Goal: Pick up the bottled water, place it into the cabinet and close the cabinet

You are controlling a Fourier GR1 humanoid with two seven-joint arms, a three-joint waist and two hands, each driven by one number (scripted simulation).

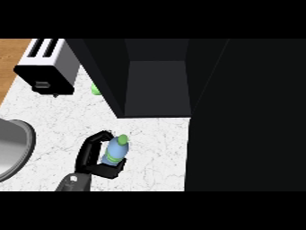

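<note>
bottle: while it is held tilted above the counter, the clear blue plastic water bottle with a green cap (117,150) sits at lower centre of the head view, in front of the cabinet and outside it.
hand: the left black robot hand (94,157) is wrapped round that bottle, fingers curled over its far side near the cap and thumb hooked under its base, pinching it between them.
forearm: the grey forearm (72,183) comes up from the bottom edge, just below the hand.
counter: white marbled stone counter top (152,148) spreads beneath the bottle.
cabinet: tall dark cabinet (156,85) stands beyond the bottle, its compartment open, its dark door (255,117) swung out at right.
green object: a small green thing (95,90) peeks out beside the cabinet's left wall, too hidden to identify.
toaster: black and silver two-slot toaster (46,67) sits far left, well apart.
cylinder: grey metal cylindrical object at the left edge.
</note>
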